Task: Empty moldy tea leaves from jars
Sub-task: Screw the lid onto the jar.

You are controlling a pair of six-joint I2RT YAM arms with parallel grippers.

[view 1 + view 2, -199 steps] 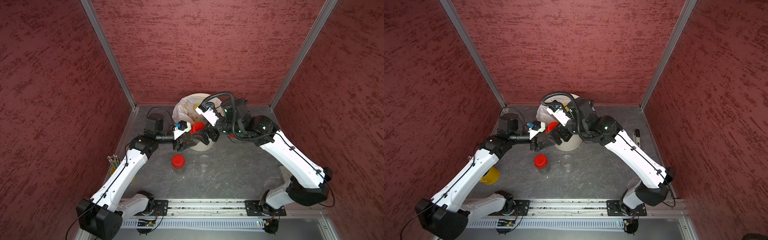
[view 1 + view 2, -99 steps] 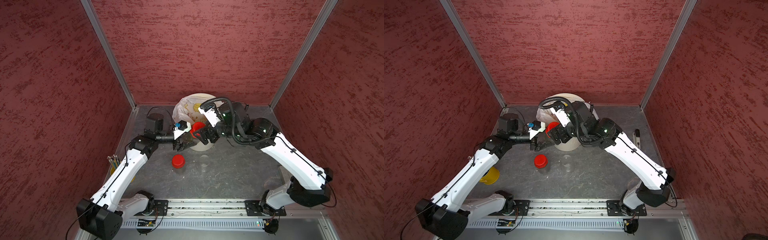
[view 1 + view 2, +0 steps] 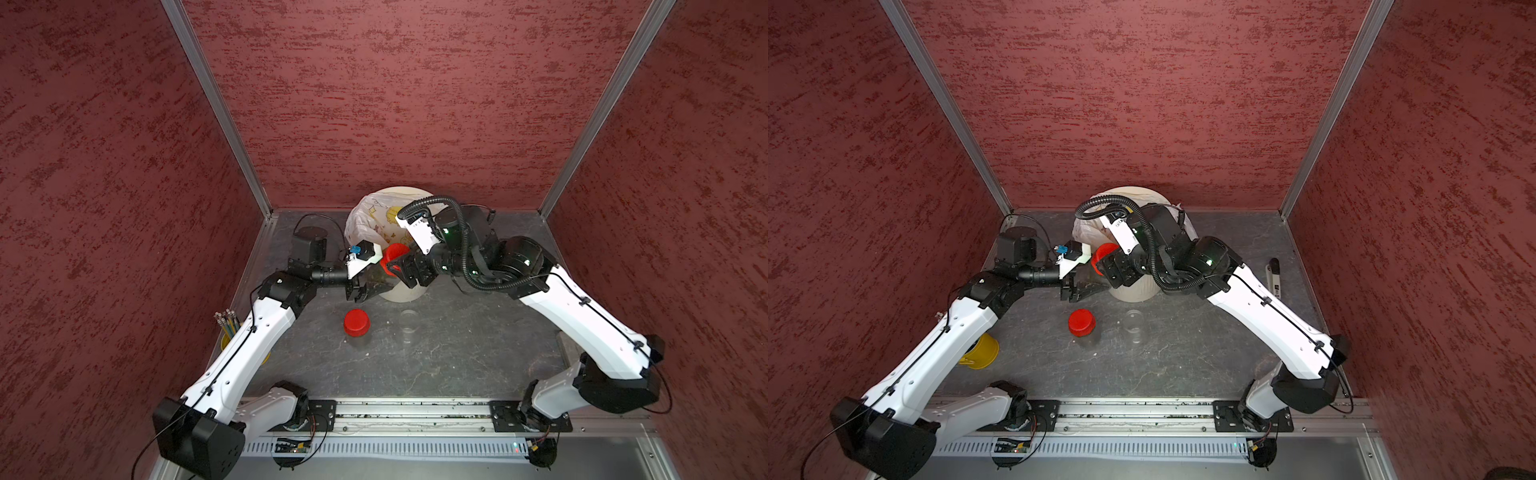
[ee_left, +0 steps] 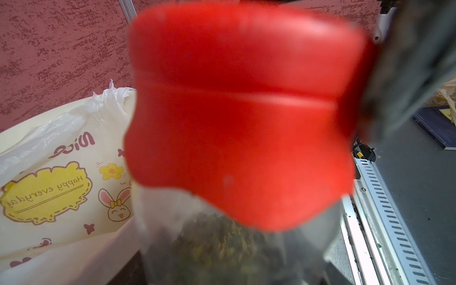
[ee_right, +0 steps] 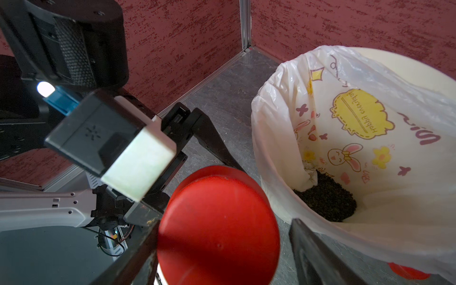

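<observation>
the left claw [image 3: 374, 286] is clamped on a tilted jar [image 4: 158, 217] of moldy tea leaves [image 4: 222, 244], holding it just beside the bin [image 3: 405, 192] so that its red cap [image 5: 218, 227] faces the right claw [image 5: 225, 222]. that claw's jaws stand apart on either side of the cap, a gap showing on one side, apparently ready to twist it off. dark leaves [image 5: 328, 199] already lie in the bin's bag [image 5: 283, 103]. on the counter [image 3: 457, 353] stand a capped jar [image 3: 356, 323] and an uncapped jar [image 3: 408, 322] that looks empty.
</observation>
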